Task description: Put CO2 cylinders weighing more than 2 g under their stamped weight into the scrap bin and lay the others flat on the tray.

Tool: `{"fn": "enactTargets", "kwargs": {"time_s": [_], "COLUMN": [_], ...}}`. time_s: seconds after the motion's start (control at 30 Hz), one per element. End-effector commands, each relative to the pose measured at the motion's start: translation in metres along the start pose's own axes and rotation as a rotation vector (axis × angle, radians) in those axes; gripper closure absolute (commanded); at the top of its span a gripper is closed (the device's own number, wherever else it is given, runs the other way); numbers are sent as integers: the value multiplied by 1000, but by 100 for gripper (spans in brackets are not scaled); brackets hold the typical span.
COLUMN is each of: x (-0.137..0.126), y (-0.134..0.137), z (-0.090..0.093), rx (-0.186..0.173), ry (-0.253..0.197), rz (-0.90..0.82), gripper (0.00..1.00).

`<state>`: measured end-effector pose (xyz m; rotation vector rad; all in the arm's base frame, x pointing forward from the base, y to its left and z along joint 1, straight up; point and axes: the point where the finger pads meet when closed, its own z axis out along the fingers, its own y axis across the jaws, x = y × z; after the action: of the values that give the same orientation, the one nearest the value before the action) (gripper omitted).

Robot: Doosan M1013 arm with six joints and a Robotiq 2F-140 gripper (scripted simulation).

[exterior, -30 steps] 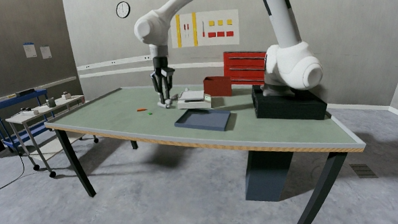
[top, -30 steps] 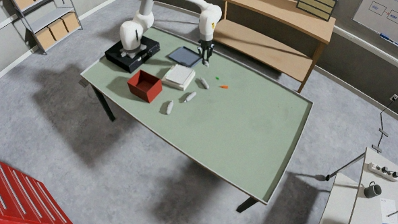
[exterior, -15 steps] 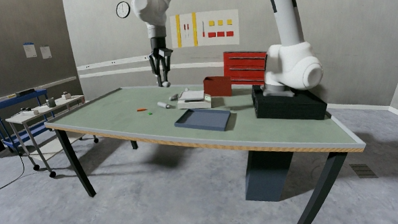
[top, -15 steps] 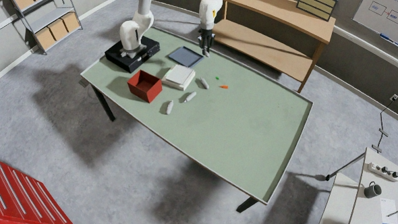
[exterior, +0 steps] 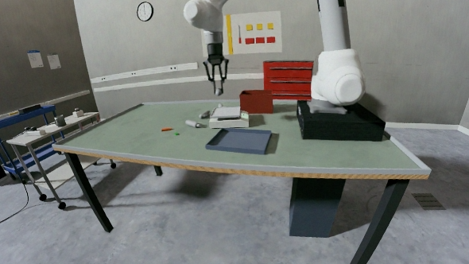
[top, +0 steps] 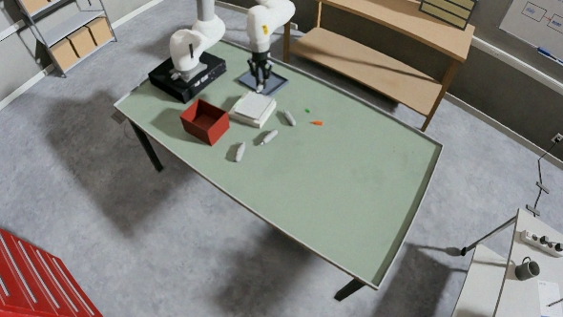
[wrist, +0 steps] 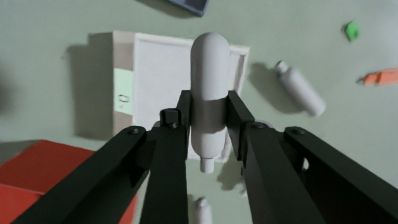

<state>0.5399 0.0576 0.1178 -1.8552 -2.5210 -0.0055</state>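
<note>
My gripper [wrist: 207, 104] is shut on a white CO2 cylinder [wrist: 210, 95], gripped around its middle with the neck pointing back toward the wrist. In the exterior view the gripper [exterior: 217, 85] hangs high above the table with the cylinder [exterior: 218, 91] between its fingers. In the wrist view the cylinder is over the white scale [wrist: 175, 95], well above its plate. Three more cylinders lie on the table: one [top: 289, 117] right of the scale [top: 253, 109], and two [top: 268, 137] [top: 239, 152] in front of it. The dark blue tray [top: 267, 82] and the red scrap bin [top: 204, 120] hold nothing I can see.
The arm's black base [top: 187, 75] stands at the table's back left corner. A small orange piece [top: 317, 122] and a green piece [top: 307, 110] lie right of the cylinders. A wooden bench [top: 382, 48] stands behind the table.
</note>
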Motion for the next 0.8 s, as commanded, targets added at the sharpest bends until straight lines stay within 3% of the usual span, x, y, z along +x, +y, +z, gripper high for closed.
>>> {"fn": "enactTargets", "kwargs": {"time_s": [0.0,0.27,0.5,0.57,0.77], "x": [-31,-31,-32,-32,-32], "y": [-25,-25,-25,-25,-24], "z": [-3,8,34,34,60], "rx": [-8,-8,-8,-8,-8], "ry": [-16,-16,-16,-16,-16], "rz": [106,106,106,106,106], "gripper": [90,90,90,90,90]}}
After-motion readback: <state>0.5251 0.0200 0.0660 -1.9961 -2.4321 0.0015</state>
